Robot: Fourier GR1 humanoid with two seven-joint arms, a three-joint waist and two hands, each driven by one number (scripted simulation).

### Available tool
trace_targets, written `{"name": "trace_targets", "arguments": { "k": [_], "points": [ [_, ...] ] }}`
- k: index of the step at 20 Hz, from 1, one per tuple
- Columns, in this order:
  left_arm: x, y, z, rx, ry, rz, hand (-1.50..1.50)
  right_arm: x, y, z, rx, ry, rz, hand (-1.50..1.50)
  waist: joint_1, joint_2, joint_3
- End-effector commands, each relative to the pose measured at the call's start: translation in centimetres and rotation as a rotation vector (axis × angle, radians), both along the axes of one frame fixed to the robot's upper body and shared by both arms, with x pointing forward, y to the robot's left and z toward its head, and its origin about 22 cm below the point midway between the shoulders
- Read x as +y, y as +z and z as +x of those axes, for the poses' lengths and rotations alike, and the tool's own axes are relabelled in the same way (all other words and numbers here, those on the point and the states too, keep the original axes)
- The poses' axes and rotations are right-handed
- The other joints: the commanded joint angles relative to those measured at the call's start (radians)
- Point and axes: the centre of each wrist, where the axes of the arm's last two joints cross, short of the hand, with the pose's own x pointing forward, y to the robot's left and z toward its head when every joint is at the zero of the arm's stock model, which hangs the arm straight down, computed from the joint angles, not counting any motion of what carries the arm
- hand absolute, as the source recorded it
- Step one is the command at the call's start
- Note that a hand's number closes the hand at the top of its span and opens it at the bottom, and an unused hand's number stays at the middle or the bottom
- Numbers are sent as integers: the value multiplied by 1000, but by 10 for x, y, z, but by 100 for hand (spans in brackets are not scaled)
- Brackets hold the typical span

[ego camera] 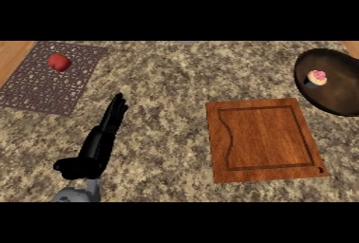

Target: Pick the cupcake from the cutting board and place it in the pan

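Note:
A small cupcake with pink frosting stands upright inside the dark round pan at the right edge of the view. The wooden cutting board lies bare at the centre right, just left of and below the pan. My left hand shows at the lower left, fingers straight and pointing away from me, holding nothing and far from both board and pan. My right hand is nowhere in the view.
A patterned brown placemat lies at the upper left with a red bell pepper on it. The speckled stone counter spans the view; wooden strips show at the top corners.

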Motion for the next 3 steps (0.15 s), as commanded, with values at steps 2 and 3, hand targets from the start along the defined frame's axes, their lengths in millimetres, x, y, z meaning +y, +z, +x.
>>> {"name": "trace_targets", "arguments": {
  "k": [2, 3],
  "points": [
    [9, 6, 9, 2, 27, -10, 0, -4, -2, -7, -87, 63, -25, -150, -5, -2, -1],
    [-1, 5, 3, 8, -7, -10, 0, 0, -4, -4, -74, 69, -36, -150, 1, -1, 0]
  ]
}}
